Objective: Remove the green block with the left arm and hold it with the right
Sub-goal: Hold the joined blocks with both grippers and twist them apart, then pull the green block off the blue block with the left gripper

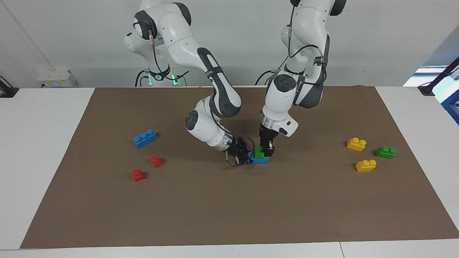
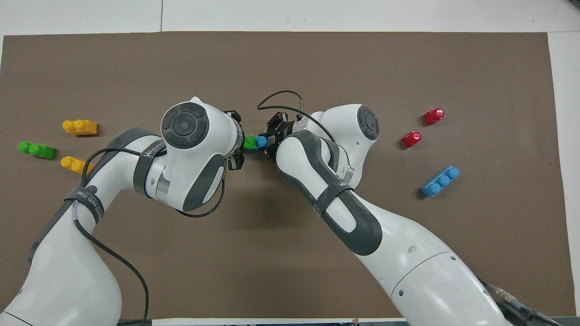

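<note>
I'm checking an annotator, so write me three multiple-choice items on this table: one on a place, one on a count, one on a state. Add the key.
1. Where does the loose blue three-stud brick lie?
A. Toward the left arm's end, beside the yellow bricks
B. On top of a green brick
C. Toward the right arm's end, near the two red bricks

2. How many yellow bricks are on the mat?
A. One
B. Two
C. Four

3. How does the green block at the mat's middle stand?
A. Stacked on a blue brick
B. Alone, flat on the mat
C. Raised high above the mat

Key: 1 C, it lies by the red pair at that end. 2 B, two yellow ones flank the other green brick. 3 A, blue shows directly beneath it.
</note>
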You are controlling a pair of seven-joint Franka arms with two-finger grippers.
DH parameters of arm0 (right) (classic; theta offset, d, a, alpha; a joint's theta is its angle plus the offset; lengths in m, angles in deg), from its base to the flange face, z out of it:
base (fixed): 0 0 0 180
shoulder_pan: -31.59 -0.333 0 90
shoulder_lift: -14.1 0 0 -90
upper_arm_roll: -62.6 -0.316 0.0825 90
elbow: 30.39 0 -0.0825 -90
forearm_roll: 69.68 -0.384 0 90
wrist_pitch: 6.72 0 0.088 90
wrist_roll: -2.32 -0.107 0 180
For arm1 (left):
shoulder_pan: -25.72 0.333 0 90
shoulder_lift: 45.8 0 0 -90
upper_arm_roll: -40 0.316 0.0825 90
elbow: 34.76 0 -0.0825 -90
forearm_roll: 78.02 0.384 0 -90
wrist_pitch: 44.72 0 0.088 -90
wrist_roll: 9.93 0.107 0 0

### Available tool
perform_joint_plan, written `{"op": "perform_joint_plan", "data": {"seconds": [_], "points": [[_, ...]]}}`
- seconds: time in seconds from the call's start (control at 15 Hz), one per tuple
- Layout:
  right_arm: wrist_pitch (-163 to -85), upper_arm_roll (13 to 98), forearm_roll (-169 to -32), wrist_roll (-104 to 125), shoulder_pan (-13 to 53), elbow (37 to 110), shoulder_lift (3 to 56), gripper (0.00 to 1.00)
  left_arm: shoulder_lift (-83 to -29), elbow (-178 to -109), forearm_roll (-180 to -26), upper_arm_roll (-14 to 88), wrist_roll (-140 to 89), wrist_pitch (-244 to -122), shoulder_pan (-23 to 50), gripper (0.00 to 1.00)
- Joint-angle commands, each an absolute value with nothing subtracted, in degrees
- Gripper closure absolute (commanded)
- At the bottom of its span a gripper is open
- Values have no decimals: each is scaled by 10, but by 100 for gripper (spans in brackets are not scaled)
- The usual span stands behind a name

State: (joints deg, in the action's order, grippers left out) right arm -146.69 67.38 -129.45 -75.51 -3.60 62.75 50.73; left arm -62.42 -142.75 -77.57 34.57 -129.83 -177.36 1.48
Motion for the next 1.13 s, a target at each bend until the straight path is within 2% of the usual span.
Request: {"op": "perform_joint_plan", "data": {"seconds": [0.0,0.53,0.73,1.06], "points": [[-1500,671,-1313,-746,-27,609,528,100,-628,-1409,-767,348,-1293,-1724,26,100],[-1500,671,-1313,-745,-27,609,529,100,-610,-1397,-769,347,-1292,-1694,38,100],[-1500,671,-1313,-745,-27,609,529,100,-609,-1374,-771,347,-1290,-1649,37,100],[-1500,671,-1313,-745,-27,609,529,100,-560,-1373,-768,348,-1232,-1566,72,100]]}}
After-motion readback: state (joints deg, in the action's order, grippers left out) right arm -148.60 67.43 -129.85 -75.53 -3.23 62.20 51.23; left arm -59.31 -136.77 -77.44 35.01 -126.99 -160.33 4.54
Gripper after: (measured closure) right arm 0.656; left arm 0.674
